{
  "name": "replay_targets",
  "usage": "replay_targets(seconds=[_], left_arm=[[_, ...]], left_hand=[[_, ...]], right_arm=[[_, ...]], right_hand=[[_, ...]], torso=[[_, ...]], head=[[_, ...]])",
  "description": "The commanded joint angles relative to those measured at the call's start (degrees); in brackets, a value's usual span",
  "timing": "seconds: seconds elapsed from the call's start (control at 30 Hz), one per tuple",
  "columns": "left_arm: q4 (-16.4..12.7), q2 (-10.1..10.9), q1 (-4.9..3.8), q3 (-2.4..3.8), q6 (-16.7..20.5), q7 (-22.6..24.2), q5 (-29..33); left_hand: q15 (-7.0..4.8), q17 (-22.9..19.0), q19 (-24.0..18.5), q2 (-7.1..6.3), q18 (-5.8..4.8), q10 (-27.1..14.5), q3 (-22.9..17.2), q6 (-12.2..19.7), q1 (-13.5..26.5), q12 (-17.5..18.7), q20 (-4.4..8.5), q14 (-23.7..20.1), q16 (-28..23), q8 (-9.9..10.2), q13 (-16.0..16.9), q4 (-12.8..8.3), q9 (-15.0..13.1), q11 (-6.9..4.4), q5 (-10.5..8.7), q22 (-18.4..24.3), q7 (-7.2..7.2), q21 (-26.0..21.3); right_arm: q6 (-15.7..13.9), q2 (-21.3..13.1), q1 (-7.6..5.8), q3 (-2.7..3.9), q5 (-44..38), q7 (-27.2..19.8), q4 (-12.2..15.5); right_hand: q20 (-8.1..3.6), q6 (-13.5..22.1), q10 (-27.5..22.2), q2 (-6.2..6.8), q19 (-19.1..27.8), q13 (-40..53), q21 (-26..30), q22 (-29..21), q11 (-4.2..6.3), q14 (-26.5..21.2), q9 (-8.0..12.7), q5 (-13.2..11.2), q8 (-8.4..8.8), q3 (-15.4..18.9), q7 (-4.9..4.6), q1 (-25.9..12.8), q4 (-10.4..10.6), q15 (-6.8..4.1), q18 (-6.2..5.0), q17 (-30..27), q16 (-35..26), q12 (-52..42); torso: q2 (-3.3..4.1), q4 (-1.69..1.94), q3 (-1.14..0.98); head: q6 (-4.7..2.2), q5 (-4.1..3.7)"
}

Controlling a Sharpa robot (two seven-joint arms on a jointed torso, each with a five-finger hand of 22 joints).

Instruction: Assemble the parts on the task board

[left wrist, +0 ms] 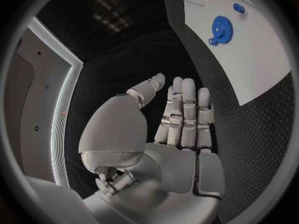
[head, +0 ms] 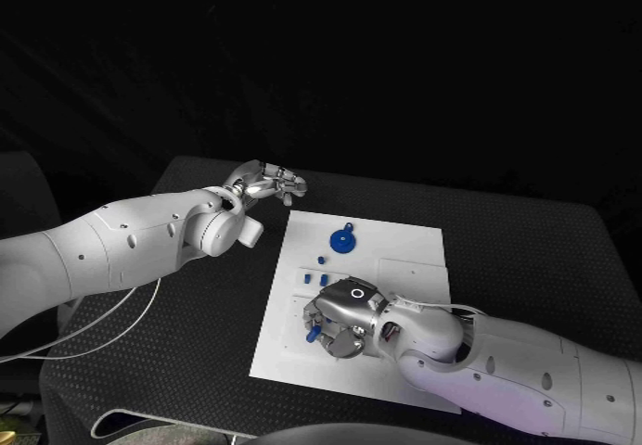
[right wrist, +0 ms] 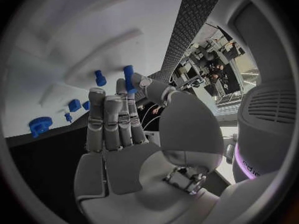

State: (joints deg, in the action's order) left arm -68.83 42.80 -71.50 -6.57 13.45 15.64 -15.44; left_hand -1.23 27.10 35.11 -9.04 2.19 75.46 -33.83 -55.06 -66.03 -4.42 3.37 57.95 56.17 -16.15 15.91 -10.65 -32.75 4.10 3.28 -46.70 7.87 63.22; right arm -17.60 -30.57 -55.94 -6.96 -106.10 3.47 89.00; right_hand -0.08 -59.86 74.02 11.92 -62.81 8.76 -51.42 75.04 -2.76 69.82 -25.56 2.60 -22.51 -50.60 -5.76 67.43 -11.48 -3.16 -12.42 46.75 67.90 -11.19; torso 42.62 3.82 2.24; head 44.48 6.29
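The white task board (head: 402, 243) lies in the middle of the black table. A blue gear (head: 344, 242) rests on its far part, with small blue parts (head: 315, 276) just nearer on the board. My right hand (head: 341, 320) hovers over the board's near left area. In the right wrist view this hand (right wrist: 118, 129) pinches a blue peg (right wrist: 129, 78) between thumb and a finger; another blue peg (right wrist: 99, 77) stands on the board (right wrist: 56, 50). My left hand (head: 265, 181) is off the board's far left corner, its fingers (left wrist: 186, 109) bent, side by side and holding nothing.
The left wrist view shows the gear (left wrist: 221, 26) and a small blue part (left wrist: 238, 7) on the board (left wrist: 255, 69). A raised rectangular outline (head: 412, 278) marks the board's right half. Black textured table (head: 535, 250) surrounds the board.
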Motion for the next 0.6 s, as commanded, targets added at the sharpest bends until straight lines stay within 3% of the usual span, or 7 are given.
replay_targets(seconds=[0.03,0.33,0.6], left_arm=[[-0.18,-0.15,-0.09,0.05,-0.75,0.19,0.14],[-0.28,-0.23,-0.1,0.05,-0.8,0.19,0.14],[-0.27,-0.2,-0.1,0.05,-0.83,0.13,0.14]], left_hand=[[0.26,0.07,-0.31,-0.06,-1.09,-0.39,0.02,0.42,0.24,0.22,3.2,-0.11,-0.35,0.18,-0.01,0.25,0.03,0.06,0.1,-0.02,-0.09,-0.33],[0.27,0.09,-0.31,-0.08,-1.1,-0.41,0.03,0.44,0.27,0.23,3.19,-0.12,-0.36,0.18,-0.01,0.28,0.03,0.06,0.09,-0.03,-0.08,-0.33],[0.27,0.11,-0.33,-0.1,-1.1,-0.42,0.04,0.46,0.26,0.23,3.19,-0.13,-0.38,0.18,-0.01,0.28,0.03,0.07,0.09,-0.03,-0.08,-0.34]], right_arm=[[2.57,0.5,0.24,-0.29,-1.23,0.05,0.08],[4.68,1.88,0.23,-1.29,-1.36,0.44,-0.48],[5.07,2.21,0.24,-1.48,-1.55,0.97,-0.98]], right_hand=[[-0.17,-0.27,0.36,-0.23,-0.27,0.07,-0.25,0.67,0.02,-0.01,-0.11,0.25,-0.38,0.06,0.02,-0.06,-0.35,-0.46,-2.58,-0.05,0.02,-0.35],[-0.14,-0.27,0.33,-0.28,-0.29,0.08,-0.25,0.68,0.0,0.01,-0.09,0.28,-0.34,0.13,0.0,-0.25,-0.36,-0.44,-2.58,-0.04,0.01,-0.31],[-0.11,-0.2,0.22,-0.58,-0.24,0.1,-0.22,0.7,-0.04,0.01,-0.06,0.25,-0.24,0.4,-0.03,-0.58,-0.57,-0.4,-2.58,-0.02,-0.01,-0.18]], torso=[[0.0,0.01,0.04],[0.01,0.0,0.04],[-0.01,0.04,0.01]], head=[[0.01,-0.02],[-0.01,-0.14],[0.13,-0.14]])
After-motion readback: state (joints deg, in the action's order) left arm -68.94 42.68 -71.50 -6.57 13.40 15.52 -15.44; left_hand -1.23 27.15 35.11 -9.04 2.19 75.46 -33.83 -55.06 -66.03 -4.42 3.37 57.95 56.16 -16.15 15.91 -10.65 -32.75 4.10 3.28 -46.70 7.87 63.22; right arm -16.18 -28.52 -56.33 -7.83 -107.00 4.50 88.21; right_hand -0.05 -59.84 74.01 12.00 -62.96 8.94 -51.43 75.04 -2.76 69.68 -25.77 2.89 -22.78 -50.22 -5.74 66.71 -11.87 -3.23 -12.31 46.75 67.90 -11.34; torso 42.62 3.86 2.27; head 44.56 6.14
